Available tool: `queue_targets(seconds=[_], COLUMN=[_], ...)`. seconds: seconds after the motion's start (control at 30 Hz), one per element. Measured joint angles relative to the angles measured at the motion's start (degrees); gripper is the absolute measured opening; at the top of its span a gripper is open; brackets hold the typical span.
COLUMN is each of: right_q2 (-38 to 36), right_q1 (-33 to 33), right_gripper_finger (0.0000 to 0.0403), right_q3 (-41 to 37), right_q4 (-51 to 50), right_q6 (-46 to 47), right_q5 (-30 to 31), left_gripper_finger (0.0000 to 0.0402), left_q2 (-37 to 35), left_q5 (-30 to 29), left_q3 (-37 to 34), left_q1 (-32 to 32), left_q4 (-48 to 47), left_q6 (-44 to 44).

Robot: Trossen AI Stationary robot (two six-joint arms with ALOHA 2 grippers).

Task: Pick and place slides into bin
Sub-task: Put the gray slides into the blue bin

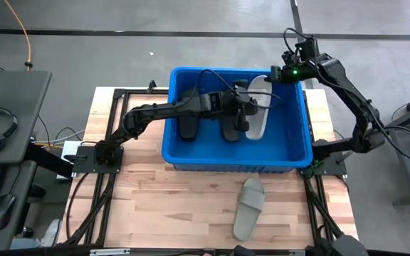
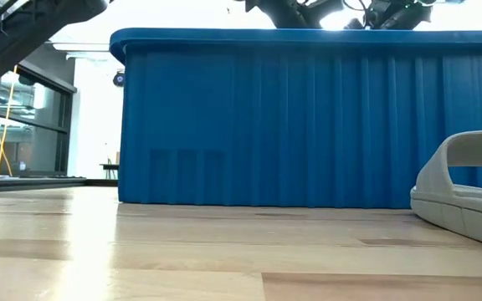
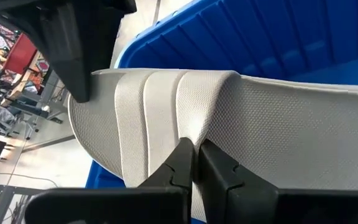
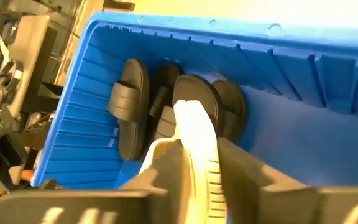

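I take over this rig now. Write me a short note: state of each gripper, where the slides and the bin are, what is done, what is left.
Left gripper: shut on the strap of the light grey slide, over the bin.
Right gripper: at the far rim of the bin, its fingers around the end of the same slide; whether it grips cannot be told.
Slides: four black slides lie in the bin. The light grey slide leans over the far right part of the bin, not yet flat. A second grey slide lies on the table, in front of the bin.
Done: four black slides binned.
Left: release the held slide, then pick the one on the table.
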Motion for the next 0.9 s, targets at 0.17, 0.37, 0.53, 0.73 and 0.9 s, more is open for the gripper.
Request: queue_targets(seconds=[0.17,0.37,0.53,0.73,0.9], right_q2=[-1.3,-4.86,-9.61,-14.39,-17.24], right_q1=[-0.13,-1.19,-2.71,-2.54,-1.7], right_gripper_finger=[0.0174,0.0223,0.0223,0.0222,0.0221], right_q3=[0.02,0.04,0.04,0.07,0.07], right_q4=[3.13,11.11,14.97,16.75,15.47], right_q6=[0.7,2.2,3.29,5.06,5.7], right_q5=[4.6,7.24,8.09,4.87,4.65], left_gripper_finger=[0.0002,0.0001,0.0001,0.0,0.0], left_q2=[0.0,0.0,0.0,1.12,3.55], left_q5=[-0.24,0.04,0.11,0.96,1.79], left_q3=[-0.01,-0.02,-0.02,0.13,-0.06], left_q1=[0.0,-0.02,0.0,0.0,0.0], left_q4=[-1.3,-2.09,-1.63,0.11,-1.93], left_q6=[-0.02,-0.14,-0.46,-0.48,-0.13])
